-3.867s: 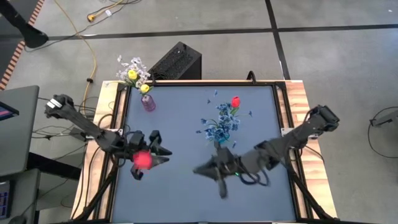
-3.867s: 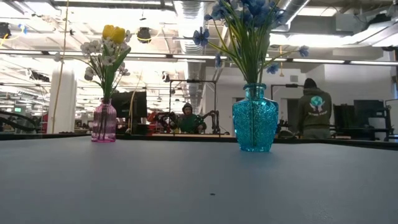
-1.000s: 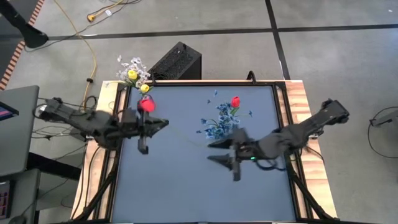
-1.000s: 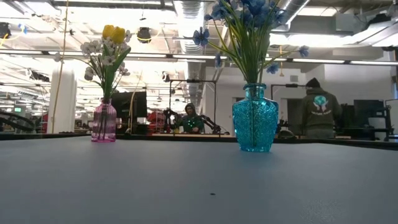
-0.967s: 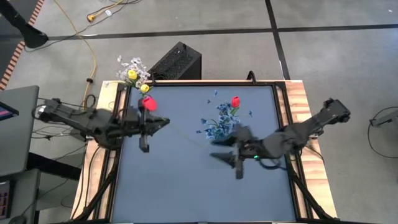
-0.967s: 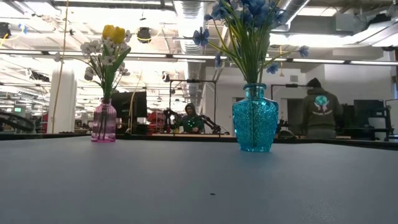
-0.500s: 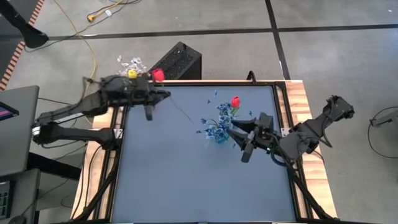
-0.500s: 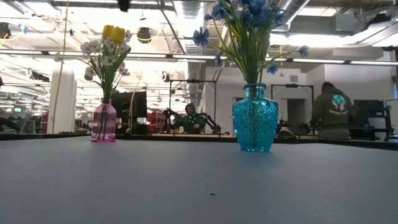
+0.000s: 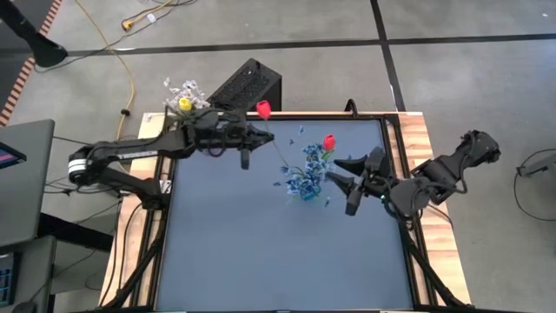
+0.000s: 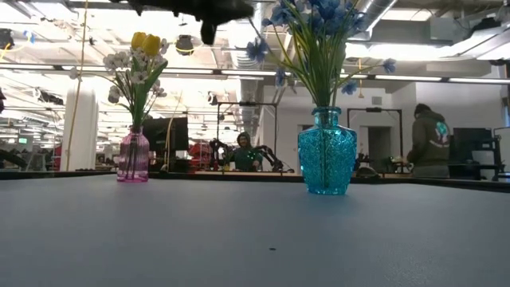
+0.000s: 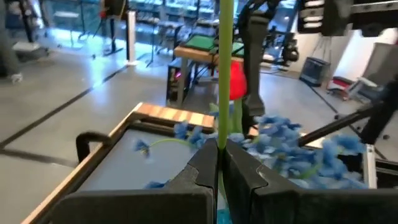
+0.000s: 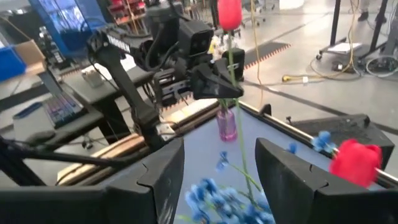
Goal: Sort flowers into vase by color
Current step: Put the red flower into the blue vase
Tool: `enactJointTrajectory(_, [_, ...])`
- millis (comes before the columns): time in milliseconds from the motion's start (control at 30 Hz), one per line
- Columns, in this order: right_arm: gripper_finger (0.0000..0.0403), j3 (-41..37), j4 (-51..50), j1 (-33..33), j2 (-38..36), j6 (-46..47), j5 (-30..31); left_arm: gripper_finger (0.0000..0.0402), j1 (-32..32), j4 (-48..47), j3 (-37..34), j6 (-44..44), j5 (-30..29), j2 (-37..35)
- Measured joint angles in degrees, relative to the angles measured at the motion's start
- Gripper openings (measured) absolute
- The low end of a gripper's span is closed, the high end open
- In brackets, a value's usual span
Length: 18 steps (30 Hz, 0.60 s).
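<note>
A red tulip (image 9: 262, 109) on a thin green stem is held high over the table's far middle by my shut left gripper (image 9: 268, 136), left of the blue glass vase (image 10: 327, 155). That vase holds blue sprigs (image 9: 306, 174) and another red tulip (image 9: 328, 141). The pink vase (image 10: 133, 155) at the far left holds yellow buds and white blossoms (image 9: 182, 94). My right gripper (image 9: 333, 172) hovers open just right of the blue vase, nothing between its fingers (image 12: 158, 171). My left gripper pinches the tulip's green stem (image 11: 219, 134) between its two fingers, a short way below the bud. The fingers come level from the table's left and lie across the stem. The flower is lifted clear, bud up and tilted, its lower stem (image 9: 285, 161) slanting toward the blue vase.
A black box (image 9: 248, 85) stands on the floor beyond the table's far edge. Wooden rails (image 9: 417, 139) frame the dark table top. In the low view, people and workbenches show in the room behind.
My left gripper has moved from the table's left side, gone to the far edge and then right toward the blue vase, carrying the red tulip. My right gripper has moved from the table's middle toward the right and far side, ending beside the blue vase.
</note>
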Motion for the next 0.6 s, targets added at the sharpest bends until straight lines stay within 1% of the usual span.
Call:
enactJointTrajectory(133, [0.0223,0.0,-4.0,-0.2,-2.1,2.0,-1.1,0.0000,-1.2,0.3,3.4,-1.1,1.0,4.6])
enactJointTrajectory(267, [0.0223,0.0,-5.1,-0.2,-3.5,1.9,-2.4,0.0000,-3.1,0.1,6.7,-0.4,1.2,8.2])
enactJointTrajectory(400, [0.0223,0.0,-5.5,-0.2,-4.6,1.8,-2.7,0.0000,-3.7,-0.4,8.8,2.0,-0.6,9.9])
enactJointTrajectory(533, [0.0223,0.0,-5.9,-0.2,-4.8,1.6,-2.8,0.0000,-3.7,-2.9,9.0,4.9,-3.5,10.1])
enactJointTrajectory(600, [0.0223,0.0,-6.0,-0.2,-4.8,1.5,-2.8,0.0000,-3.7,-3.9,9.0,5.9,-4.0,10.1])
